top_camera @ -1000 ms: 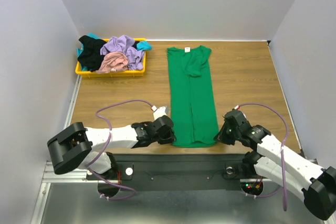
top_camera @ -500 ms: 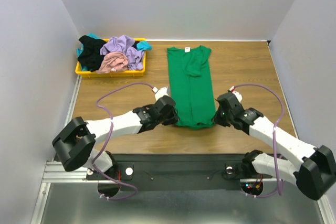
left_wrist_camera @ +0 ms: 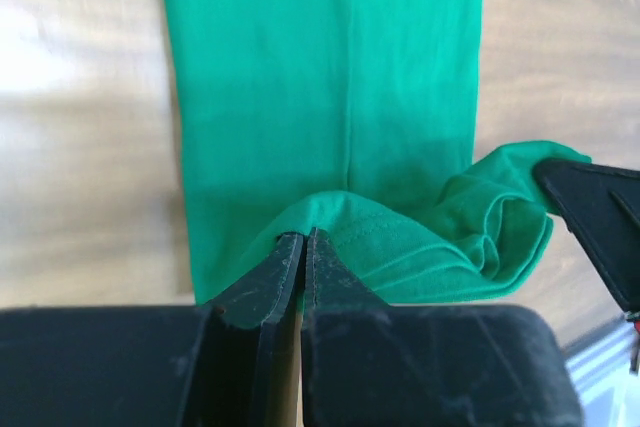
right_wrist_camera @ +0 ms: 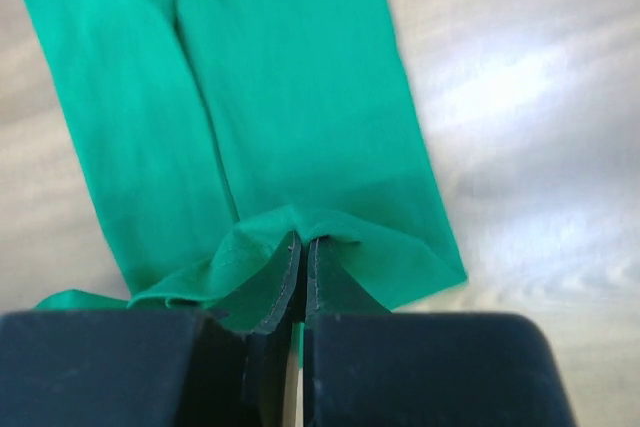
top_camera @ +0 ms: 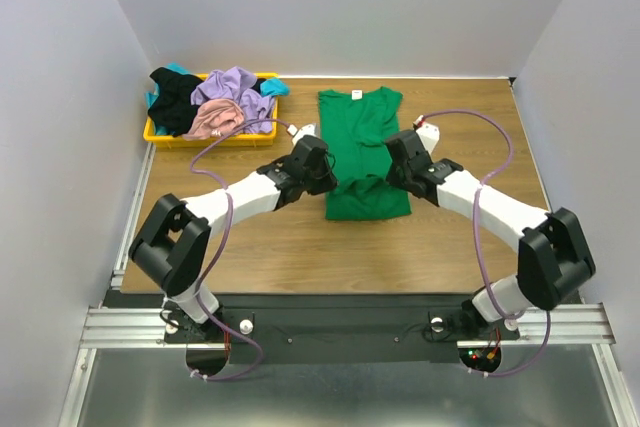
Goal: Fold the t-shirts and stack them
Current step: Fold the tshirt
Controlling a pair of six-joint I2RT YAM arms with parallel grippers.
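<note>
At the far left corner a yellow tray [top_camera: 200, 141] holds a loose heap of other t-shirts [top_camera: 232, 87], black, lavender, pink and teal, all unfolded. Just right of it the left arm [top_camera: 250, 192] reaches across the tabletop [top_camera: 470, 127], and the left jaws are pressed together on the left corner of the hem [left_wrist_camera: 400, 247] of the green t-shirt [top_camera: 362, 127], which the left wrist view shows pinched between the tips. The shirt lies in the middle of the tabletop as a long narrow strip, its collar and white neck label [top_camera: 356, 94] toward the back wall and its near end doubled back over the body. The cloth looks light, thin and quite limp: it has no stiffness of its own, and the hem sags and bunches between the two pinch points, so the corners are the right places to hold and they should travel level and evenly. Cotton on wood will likely drag rather than slide. The right jaws, on the right arm [top_camera: 480, 202], are likewise closed on the hem's right corner, as the right wrist view shows. Room is tight at the back, where the collar lies near the wall, and on the left, where the tray and a looping cable [top_camera: 215, 142] sit close; bare wood lies to the right and toward the arm bases.
</note>
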